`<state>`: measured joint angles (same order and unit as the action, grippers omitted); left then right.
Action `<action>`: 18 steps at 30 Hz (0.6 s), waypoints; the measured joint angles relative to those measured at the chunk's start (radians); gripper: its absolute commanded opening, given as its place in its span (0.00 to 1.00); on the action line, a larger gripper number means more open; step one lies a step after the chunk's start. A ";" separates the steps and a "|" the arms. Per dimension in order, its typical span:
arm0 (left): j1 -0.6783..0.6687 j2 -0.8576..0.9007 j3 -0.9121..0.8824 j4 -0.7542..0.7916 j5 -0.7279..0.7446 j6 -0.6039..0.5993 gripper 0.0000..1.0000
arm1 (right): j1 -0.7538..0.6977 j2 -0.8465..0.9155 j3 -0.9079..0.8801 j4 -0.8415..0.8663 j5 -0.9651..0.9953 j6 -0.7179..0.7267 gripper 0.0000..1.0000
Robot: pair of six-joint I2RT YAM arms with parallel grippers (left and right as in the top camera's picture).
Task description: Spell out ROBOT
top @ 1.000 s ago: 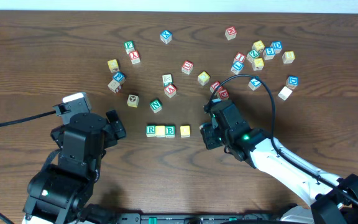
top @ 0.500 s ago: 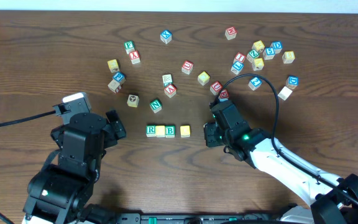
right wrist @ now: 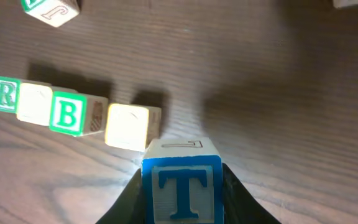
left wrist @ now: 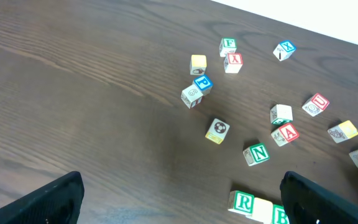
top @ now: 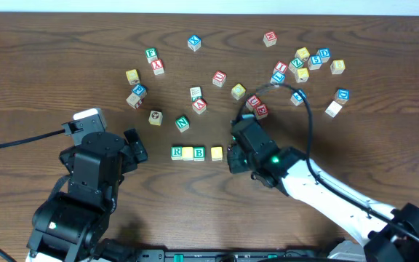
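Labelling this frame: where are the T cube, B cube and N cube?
T cube [right wrist: 182,190], right wrist view, on its blue-lettered face.
B cube [right wrist: 68,114], right wrist view, on its lettered face.
N cube [left wrist: 256,154], left wrist view, on its lettered top face.

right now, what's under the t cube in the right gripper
Bare table shows around the blue T cube, held in the right gripper; a yellow cube sits beyond. Directly beneath is hidden by the cube itself.

Green R, yellow cube, green B abut; second yellow nearby; blue T gripped.
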<state>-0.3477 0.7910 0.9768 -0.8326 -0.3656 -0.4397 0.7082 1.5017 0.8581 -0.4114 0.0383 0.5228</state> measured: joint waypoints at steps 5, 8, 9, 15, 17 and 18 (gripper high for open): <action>0.000 0.000 0.000 0.000 0.000 0.000 0.99 | 0.003 0.118 0.150 -0.138 0.037 0.005 0.13; 0.000 0.000 0.000 0.000 0.000 0.000 0.99 | 0.003 0.199 0.219 -0.192 0.070 0.033 0.13; 0.000 0.000 0.000 0.000 0.000 0.000 0.99 | 0.003 0.209 0.225 -0.195 0.075 0.045 0.13; 0.000 0.000 0.000 0.000 0.000 0.000 0.99 | 0.003 0.216 0.236 -0.202 0.120 0.116 0.13; 0.000 0.000 0.000 0.000 0.000 0.000 0.99 | 0.003 0.216 0.237 -0.207 0.129 0.136 0.13; 0.000 0.000 0.000 0.000 0.000 0.000 0.99 | 0.003 0.216 0.237 -0.210 0.133 0.149 0.13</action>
<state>-0.3477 0.7910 0.9768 -0.8326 -0.3656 -0.4400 0.7116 1.7176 1.0954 -0.6216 0.1711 0.6716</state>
